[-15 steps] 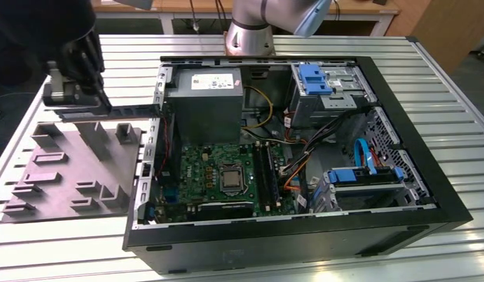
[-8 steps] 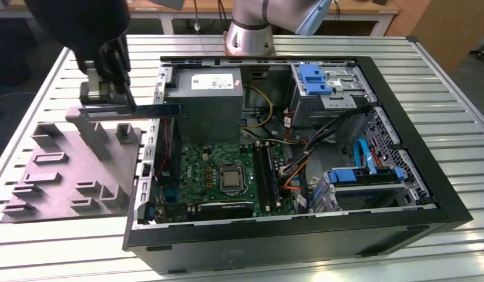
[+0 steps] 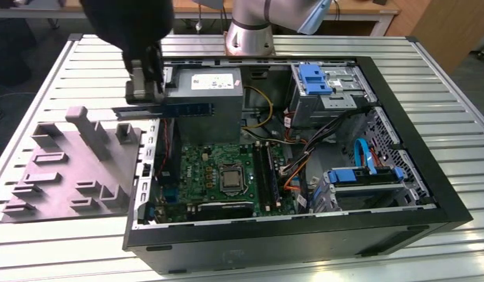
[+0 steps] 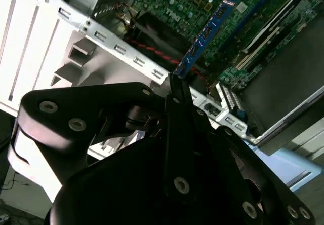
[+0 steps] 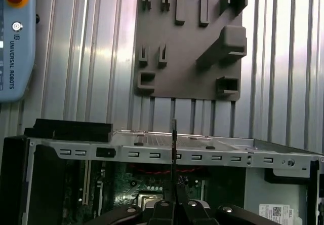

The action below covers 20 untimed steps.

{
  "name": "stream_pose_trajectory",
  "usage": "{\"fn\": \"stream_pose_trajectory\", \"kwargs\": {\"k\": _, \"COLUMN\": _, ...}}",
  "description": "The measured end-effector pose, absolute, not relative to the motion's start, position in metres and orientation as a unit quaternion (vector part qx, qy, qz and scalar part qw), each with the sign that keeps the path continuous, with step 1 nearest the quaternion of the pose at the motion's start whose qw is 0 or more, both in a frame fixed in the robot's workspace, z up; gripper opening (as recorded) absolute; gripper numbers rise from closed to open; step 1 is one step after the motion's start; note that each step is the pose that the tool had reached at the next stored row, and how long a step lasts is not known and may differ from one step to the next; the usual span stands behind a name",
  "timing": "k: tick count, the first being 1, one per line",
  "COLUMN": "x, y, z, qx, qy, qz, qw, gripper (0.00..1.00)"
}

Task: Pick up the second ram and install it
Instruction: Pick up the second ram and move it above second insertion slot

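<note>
Our second ram [image 3: 187,109] hangs level in the air, at eleven o'clock from the motherboard [image 3: 226,170] in the exterior view, with the gripper [image 3: 145,100] clamped on it near its middle. Even held near its centre, we judge it could swivel in the pinch, or clip the case wall [image 3: 153,147] below.

Your work surface is a slatted aluminium table [image 3: 430,64], with slats running across the exterior view's left to right. Just behind the table's far edge you have a wooden desktop [image 3: 359,10] on a white frame. Past the table's far corner on the exterior view's right there's a wood-veneer panel [image 3: 442,29], with grey floor [image 3: 481,88] below it beside the table. A glare band [image 5: 93,47] off the slats shows in the first wrist view, so your light comes from above.
</note>
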State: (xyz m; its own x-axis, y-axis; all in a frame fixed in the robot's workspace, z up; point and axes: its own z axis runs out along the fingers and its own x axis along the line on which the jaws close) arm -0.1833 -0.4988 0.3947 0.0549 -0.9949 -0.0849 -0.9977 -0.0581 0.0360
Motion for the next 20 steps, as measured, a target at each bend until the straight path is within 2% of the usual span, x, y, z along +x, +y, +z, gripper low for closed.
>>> {"fn": "stream_pose_trajectory", "kwargs": {"k": 20, "x": -0.092, "y": -0.499, "z": 0.395, "qx": -0.726, "qy": 0.686, "qz": 0.043, "qw": 0.016, "gripper": 0.12}}
